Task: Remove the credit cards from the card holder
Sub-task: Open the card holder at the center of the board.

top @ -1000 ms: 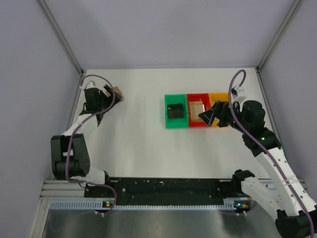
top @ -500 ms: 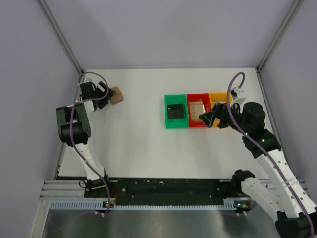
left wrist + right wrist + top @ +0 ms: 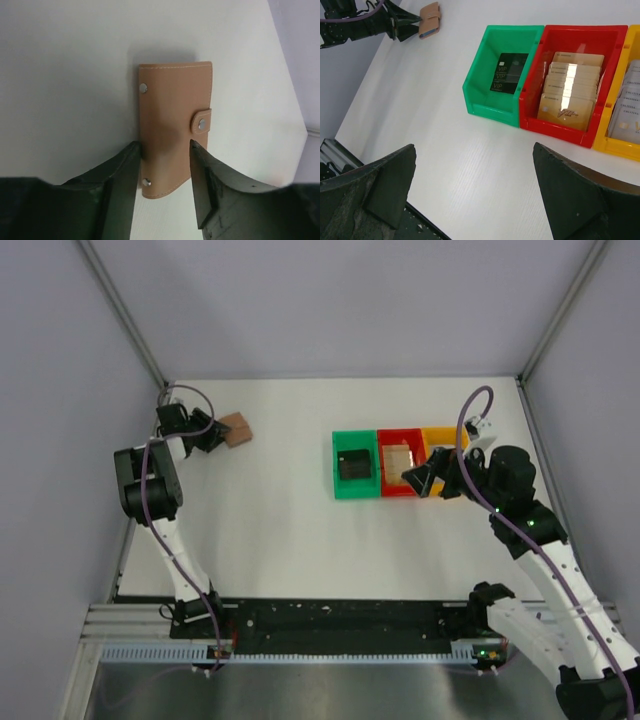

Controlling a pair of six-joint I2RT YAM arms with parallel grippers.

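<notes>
- The left arm (image 3: 150, 490) reaches along the table's left edge to its far left corner.
- The left gripper (image 3: 164, 144) is low over the white table (image 3: 300, 540), its two dark fingers (image 3: 120, 185) partly spread, one on each side of the card holder's near end.
- In the wrist view the left finger meets the holder's left edge and the right finger overlaps its right edge. Whether they pinch it cannot be told.
- The card holder (image 3: 172, 115) lies flat and folded shut on the table at the far left, tan leather face up, well apart from the bins.
- Its snap tab (image 3: 201, 121) is fastened over the right edge, and two metal rivets (image 3: 143, 88) sit along the left edge.
- Three bins stand in a row, touching side by side, right of the table's centre.
- The green bin (image 3: 490, 102), leftmost, holds black cards (image 3: 510, 73) marked VIP, lying flat.
- The red bin (image 3: 555, 130), in the middle, holds a stack of gold cards (image 3: 570, 90), fanned toward the near wall.
- The yellow bin (image 3: 620, 145), on the right, holds pale cards (image 3: 632, 100), cut off by the wrist view's edge.
- The right gripper (image 3: 474, 150) hangs near the front of the red and yellow bins with its claw spread wide and nothing between the fingers.
- It touches neither bins nor cards.
</notes>
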